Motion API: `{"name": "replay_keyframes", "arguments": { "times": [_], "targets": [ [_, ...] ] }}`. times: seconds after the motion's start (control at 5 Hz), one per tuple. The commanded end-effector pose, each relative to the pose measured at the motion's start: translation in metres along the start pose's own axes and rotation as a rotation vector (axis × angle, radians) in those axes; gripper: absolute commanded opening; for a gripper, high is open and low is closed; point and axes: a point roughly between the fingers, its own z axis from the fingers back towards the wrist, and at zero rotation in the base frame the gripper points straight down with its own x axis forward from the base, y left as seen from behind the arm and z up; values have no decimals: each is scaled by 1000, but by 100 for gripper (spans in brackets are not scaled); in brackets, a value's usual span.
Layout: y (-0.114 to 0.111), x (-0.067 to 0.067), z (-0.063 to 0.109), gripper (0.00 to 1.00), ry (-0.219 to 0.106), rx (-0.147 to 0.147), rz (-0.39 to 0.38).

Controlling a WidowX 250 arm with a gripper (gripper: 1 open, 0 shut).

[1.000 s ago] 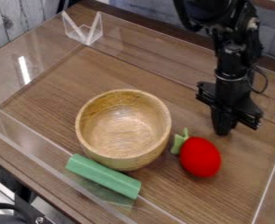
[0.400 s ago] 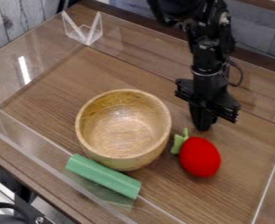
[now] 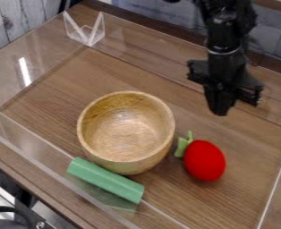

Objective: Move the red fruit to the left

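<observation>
Red fruit (image 3: pixel 204 161) is seen lying on the desk (image 3: pixel 131 76), just right of the wooden bowl (image 3: pixel 127 131), its green stem pointed at the bowl wall and touching it or nearly so. Nothing is held: the claw (image 3: pixel 222 108) hangs above and behind the fruit, pointed nearly straight down, clear of it. Whether the jaws are parted or closed cannot be told at this size; they read as one dark tip.

Step judged to be in hand: approach, grasp not yet made. The fruit is judged unmoved, so the task is at its start.

Next move is judged to call for the claw to be brought over the fruit, jaws spread wider than its body, lowered, then closed on the round part.

Room: the direct path left is blocked by the bowl, and a green block (image 3: pixel 106 180) lies at the bowl's front-left. A lift over the bowl, or a route behind it, would be needed. Open desk is available behind and left of the bowl. Clear plastic walls (image 3: pixel 29 148) bound the area; the right wall stands near the fruit.
</observation>
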Motion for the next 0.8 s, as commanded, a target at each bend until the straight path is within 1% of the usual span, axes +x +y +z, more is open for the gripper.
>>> {"name": "replay_keyframes", "arguments": {
  "times": [0.0,0.2,0.4,0.6],
  "targets": [
    [-8,-6,3,100,-48,-7,-22],
    [-14,-22,-20,100,-23,-3,-20],
    [-9,-30,-34,100,6,14,33],
    [-4,-32,-38,0,8,27,86]
  ]
}}
